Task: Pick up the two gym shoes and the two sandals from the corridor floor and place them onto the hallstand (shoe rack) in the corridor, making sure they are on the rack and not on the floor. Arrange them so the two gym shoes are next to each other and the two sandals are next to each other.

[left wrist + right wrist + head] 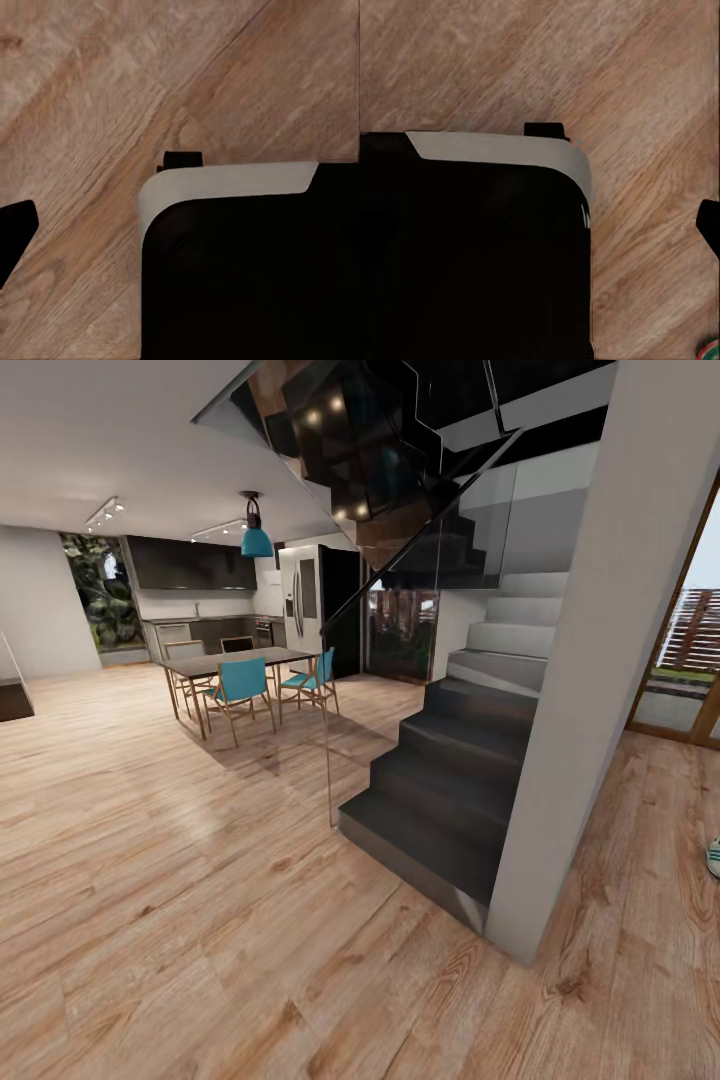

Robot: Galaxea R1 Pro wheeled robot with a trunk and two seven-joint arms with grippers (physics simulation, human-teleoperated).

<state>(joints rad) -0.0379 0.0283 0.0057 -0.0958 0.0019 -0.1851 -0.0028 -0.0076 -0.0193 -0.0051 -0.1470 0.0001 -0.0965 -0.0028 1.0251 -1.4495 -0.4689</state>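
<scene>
White and green, one gym shoe (pixel 714 857) peeks in on the corridor floor (pixel 200 920) far to my right, nearer my right arm. Whether my grippers are wide or closed, I cannot tell.

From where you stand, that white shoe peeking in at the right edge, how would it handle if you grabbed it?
Only a sliver of the gym shoe shows on the corridor floor. Probably light. It lies flat, so it's unlikely to roll. Stiffness can't be told.

one gym shoe (pixel 714 857), cream-white with a green stripe, lies on the wood-plank corridor floor (pixel 200 920) at three o'clock, cut by the head view's edge.
</scene>
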